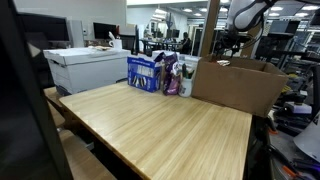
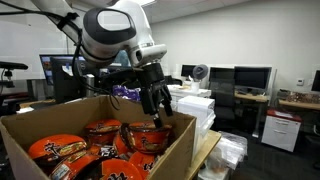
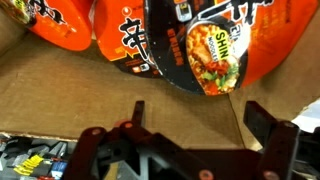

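So the cardboard box sits at the far right corner of the table in an exterior view. The snack packs stand along the far edge just left of it, side by side. A white lidded box stands off the table, past its far left corner. Inside the box, the noodle bowls lie packed together and overlapping. The gripper hangs over the box's far rim, above the bowls at that end. A stack of flat boxes stands right behind that corner. In the wrist view, bare cardboard lies between the gripper and the bowls.
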`<state>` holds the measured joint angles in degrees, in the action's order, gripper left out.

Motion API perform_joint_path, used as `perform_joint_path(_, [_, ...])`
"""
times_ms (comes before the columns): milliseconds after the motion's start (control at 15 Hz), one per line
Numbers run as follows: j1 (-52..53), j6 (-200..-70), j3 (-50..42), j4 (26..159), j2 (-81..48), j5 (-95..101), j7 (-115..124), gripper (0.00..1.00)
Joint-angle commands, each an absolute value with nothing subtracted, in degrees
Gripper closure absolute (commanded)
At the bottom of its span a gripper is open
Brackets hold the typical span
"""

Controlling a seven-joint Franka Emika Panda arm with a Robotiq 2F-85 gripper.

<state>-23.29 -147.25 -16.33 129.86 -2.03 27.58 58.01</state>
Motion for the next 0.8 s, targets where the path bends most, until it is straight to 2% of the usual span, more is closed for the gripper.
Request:
perform_joint_path(0, [-21.5, -145.6, -18.6, 127.4, -4.5, 29.3, 57.6, 0.00])
perform_joint_path(733, [-18.2, -146.0, -22.0, 124.3, -9.8, 29.4, 58.8, 0.00])
